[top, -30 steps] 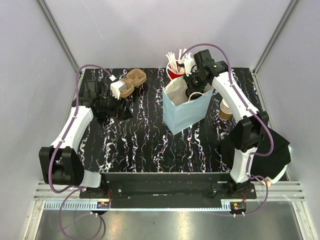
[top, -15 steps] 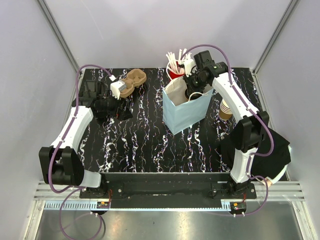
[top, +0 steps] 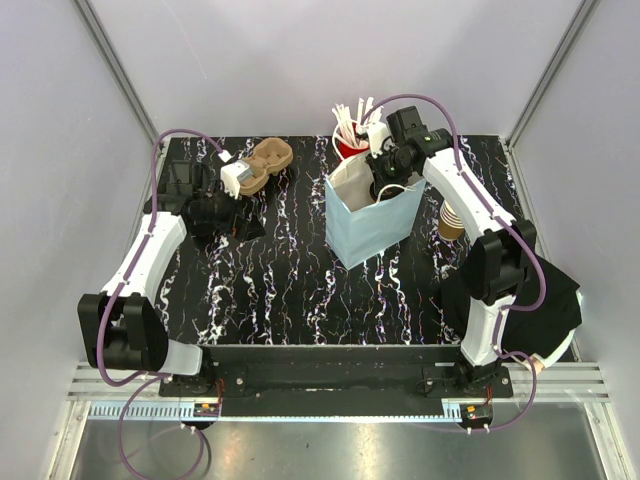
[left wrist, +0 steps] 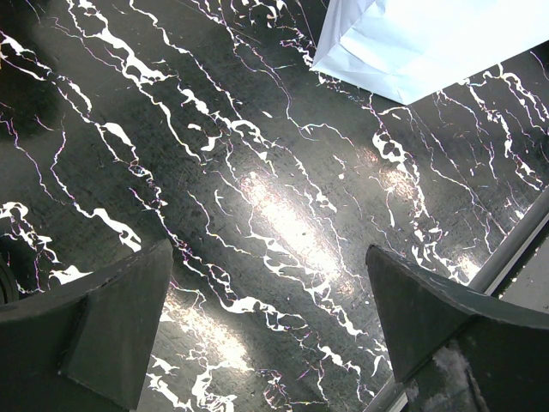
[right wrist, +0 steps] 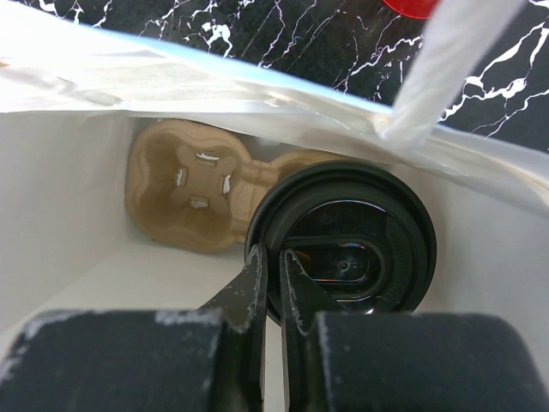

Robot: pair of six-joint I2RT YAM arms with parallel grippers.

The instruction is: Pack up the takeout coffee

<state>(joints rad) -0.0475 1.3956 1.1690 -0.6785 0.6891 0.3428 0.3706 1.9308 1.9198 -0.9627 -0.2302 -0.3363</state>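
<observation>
The takeout coffee [right wrist: 360, 249] is being held down inside the pale blue bag [top: 362, 228], lid up (only its round black lid is showing), its rim being pinched by the right gripper [right wrist: 273, 262], a brown pulp carrier [right wrist: 184, 193] just beside it.

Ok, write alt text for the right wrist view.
Looking down into the paper bag, the right gripper pinches the takeout coffee by the rim of its black lid. A tan cup carrier lies beside it on the bag's floor.
</observation>
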